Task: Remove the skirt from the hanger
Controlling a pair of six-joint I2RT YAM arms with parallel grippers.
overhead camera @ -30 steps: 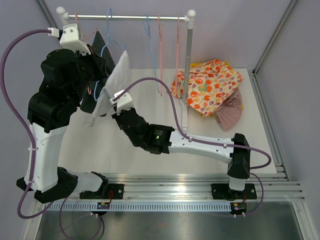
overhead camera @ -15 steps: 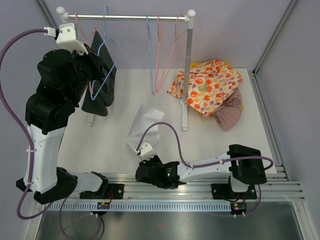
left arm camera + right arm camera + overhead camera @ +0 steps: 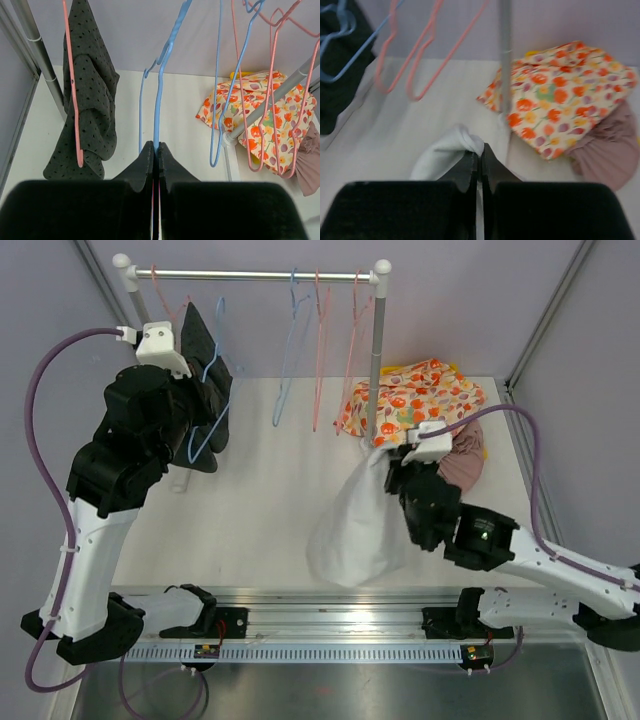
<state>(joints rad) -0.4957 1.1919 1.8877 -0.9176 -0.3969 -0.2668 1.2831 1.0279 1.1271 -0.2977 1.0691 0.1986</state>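
Observation:
The white skirt (image 3: 358,528) is off the hanger and hangs from my right gripper (image 3: 386,462), its lower part resting on the table just left of the rack's right post. In the right wrist view the right gripper (image 3: 479,150) is shut on a fold of the skirt (image 3: 445,152). My left gripper (image 3: 212,405) is at the left of the rack. It is shut on the bare blue hanger (image 3: 207,440), which is off the rod. In the left wrist view the hanger's wire (image 3: 159,100) rises from between the closed fingertips of the left gripper (image 3: 156,148).
The rack's rod (image 3: 260,275) and right post (image 3: 377,360) stand at the back. A dark dotted garment (image 3: 198,340) hangs at its left, with bare blue (image 3: 288,355) and pink hangers (image 3: 325,355) to its right. A floral cloth (image 3: 425,405) and a mauve cloth (image 3: 462,465) lie piled at the right.
My right gripper pulled the white skirt off the blue hanger, swung down to the front, then moved right beside the post. My left arm dropped slightly with the bare hanger.

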